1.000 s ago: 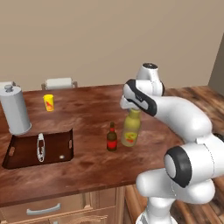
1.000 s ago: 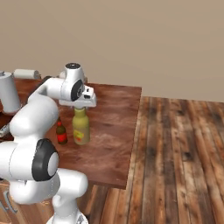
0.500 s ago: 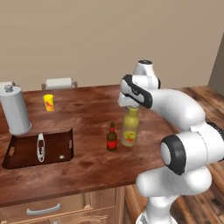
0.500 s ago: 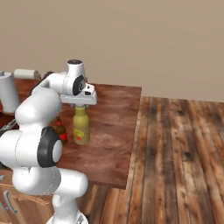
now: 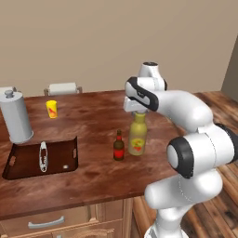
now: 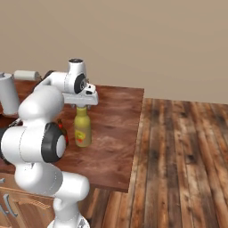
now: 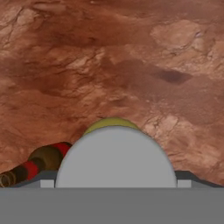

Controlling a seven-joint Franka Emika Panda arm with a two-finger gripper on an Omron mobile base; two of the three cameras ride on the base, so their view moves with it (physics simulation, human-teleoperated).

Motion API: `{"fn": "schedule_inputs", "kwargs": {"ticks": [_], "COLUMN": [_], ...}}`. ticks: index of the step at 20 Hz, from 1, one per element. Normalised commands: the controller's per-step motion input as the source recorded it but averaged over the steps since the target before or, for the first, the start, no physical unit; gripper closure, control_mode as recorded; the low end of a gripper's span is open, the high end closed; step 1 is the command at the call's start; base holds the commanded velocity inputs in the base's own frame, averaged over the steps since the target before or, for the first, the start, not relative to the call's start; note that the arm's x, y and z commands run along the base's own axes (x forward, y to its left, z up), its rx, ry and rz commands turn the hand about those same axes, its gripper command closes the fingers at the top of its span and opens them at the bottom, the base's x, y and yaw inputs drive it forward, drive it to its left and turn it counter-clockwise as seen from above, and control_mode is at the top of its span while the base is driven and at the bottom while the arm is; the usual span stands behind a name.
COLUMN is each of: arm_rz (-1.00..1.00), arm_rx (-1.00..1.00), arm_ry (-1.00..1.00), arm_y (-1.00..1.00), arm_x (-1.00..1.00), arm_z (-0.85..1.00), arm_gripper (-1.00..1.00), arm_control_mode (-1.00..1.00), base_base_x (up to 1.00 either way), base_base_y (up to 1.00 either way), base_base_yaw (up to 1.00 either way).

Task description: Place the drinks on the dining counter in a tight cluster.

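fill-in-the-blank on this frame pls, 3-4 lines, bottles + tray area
1. The gripper hangs directly above the olive-yellow bottle's ____ cap.
2. The small dark brown bottle stands on the dining counter right ____ the olive-yellow bottle.
3. The small yellow cup stands ____ the tray, on the counter top.
4. The grey cylinder stands ____ near the tray.

Missing words: grey; beside; outside; upright

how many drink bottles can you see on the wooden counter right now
2: a tall olive-yellow bottle with a grey cap mid-counter under the arm, and a small dark brown bottle with a red label beside it. Others may be hidden.
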Motion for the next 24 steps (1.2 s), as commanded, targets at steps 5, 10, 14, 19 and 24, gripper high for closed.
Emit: {"fn": "schedule_inputs", "kwargs": {"ticks": [5, 10, 14, 19, 24], "arm_rz": [0.0, 0.0, 0.0, 0.0, 0.0], "arm_rx": [0.0, 0.0, 0.0, 0.0, 0.0], "arm_ry": [0.0, 0.0, -0.03, 0.0, 0.0], "arm_y": [0.01, 0.03, 0.0, 0.0, 0.0], "arm_x": [0.0, 0.0, 0.0, 0.0, 0.0], "arm_z": [-0.28, -0.24, -0.03, 0.0, 0.06], "arm_gripper": [1.0, -1.0, -1.0, -1.0, -1.0], "arm_control_mode": [-1.0, -1.0, -1.0, -1.0, -1.0], "base_base_x": [0.0, 0.0, 0.0, 0.0, 0.0], "base_base_y": [0.0, 0.0, 0.0, 0.0, 0.0], "base_base_yaw": [0.0, 0.0, 0.0, 0.0, 0.0]}}
